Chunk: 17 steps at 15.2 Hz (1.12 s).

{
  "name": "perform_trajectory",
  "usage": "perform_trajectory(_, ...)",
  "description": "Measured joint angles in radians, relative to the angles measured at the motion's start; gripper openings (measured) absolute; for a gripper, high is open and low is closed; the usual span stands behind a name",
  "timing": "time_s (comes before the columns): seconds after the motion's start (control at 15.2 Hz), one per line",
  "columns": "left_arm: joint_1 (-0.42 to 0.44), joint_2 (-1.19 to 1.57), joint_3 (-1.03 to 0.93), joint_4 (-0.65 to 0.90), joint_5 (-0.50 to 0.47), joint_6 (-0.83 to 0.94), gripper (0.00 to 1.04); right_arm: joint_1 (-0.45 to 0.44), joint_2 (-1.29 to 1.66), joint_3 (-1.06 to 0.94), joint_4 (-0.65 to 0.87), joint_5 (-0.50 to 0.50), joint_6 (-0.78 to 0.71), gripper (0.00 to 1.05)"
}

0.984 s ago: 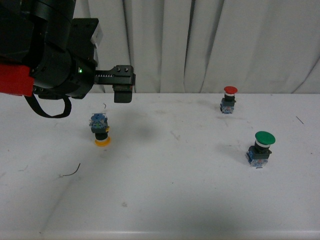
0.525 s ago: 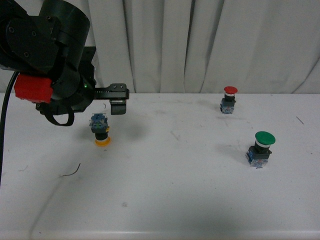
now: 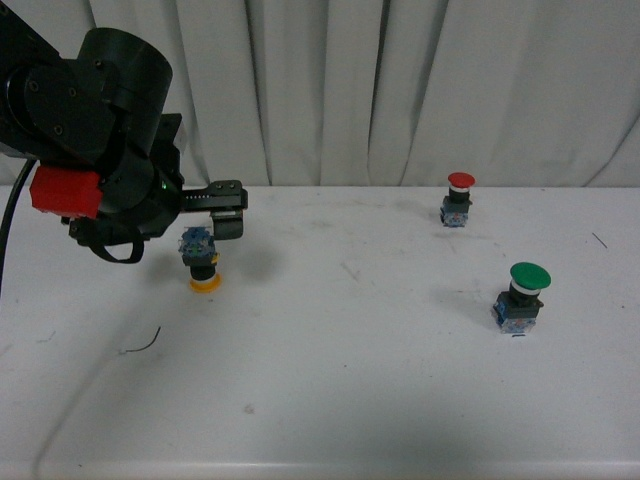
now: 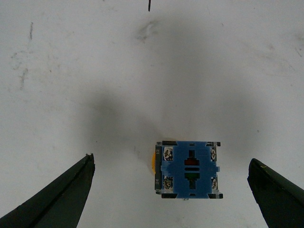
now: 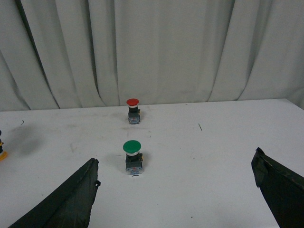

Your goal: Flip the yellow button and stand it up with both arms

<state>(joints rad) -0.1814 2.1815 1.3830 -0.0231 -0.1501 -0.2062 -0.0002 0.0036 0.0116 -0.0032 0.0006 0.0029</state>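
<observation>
Three push-buttons on white worktop: one yellow, one red, one green. At left, yellow button stands cap-down with its blue block up and print too small to read. Above it, left claw is spread wide, not touching. At right, red button and green button are upright. The right claw is spread wide and empty.

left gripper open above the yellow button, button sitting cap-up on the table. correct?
Not quite. The yellow button sits cap-down: the front view shows its yellow cap on the table with the blue contact block on top. The left gripper is open above it, as you said.
</observation>
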Motion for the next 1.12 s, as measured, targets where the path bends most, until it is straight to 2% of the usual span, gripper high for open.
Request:
perform_trajectory(0.79,-0.016,0.039,0.022,0.019,0.019,0.082,0.96,0.000,0.000,0.000,0.000,0.000,0.000,0.98)
perform_trajectory(0.85,-0.017,0.039,0.022,0.019,0.018,0.082,0.86,0.000,0.000,0.000,0.000,0.000,0.000,0.98)
perform_trajectory(1.05,-0.018,0.039,0.022,0.013,0.004,0.082,0.46,0.000,0.000,0.000,0.000,0.000,0.000,0.98)
perform_trajectory(1.12,-0.018,0.039,0.022,0.013,0.004,0.081,0.37,0.000,0.000,0.000,0.000,0.000,0.000,0.98)
